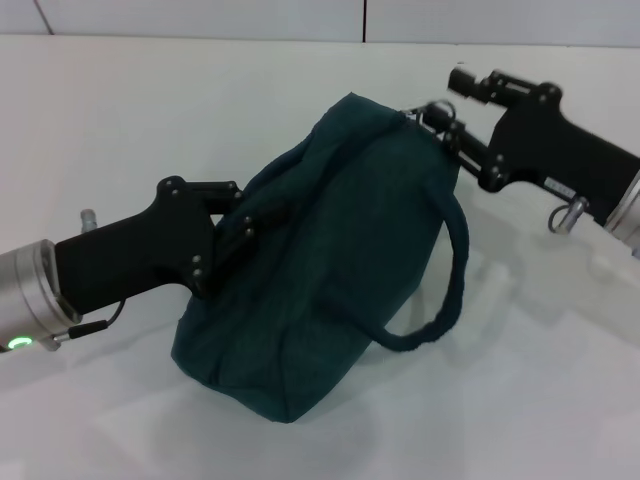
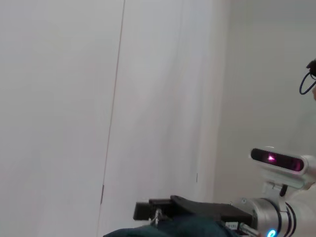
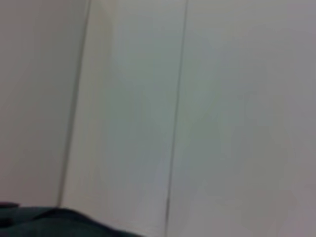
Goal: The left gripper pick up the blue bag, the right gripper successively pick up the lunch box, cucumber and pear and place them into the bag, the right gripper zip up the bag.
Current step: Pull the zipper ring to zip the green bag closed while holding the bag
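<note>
The blue bag (image 1: 330, 270) is a dark teal cloth bag standing tilted on the white table, its top closed. My left gripper (image 1: 243, 218) is shut on the bag's upper left edge. My right gripper (image 1: 432, 118) is part open at the bag's top right end, where the zipper line ends. The left wrist view shows the right gripper (image 2: 145, 211) from across the bag with a small metal pull (image 2: 157, 215) at its tips, above the bag's edge (image 2: 173, 229). A strip of bag cloth (image 3: 44, 222) shows in the right wrist view. The lunch box, cucumber and pear are out of view.
The bag's carry strap (image 1: 457, 270) hangs in a loop off its right side down to the table (image 1: 560, 400). A white wall with panel seams (image 1: 364, 20) runs behind the table.
</note>
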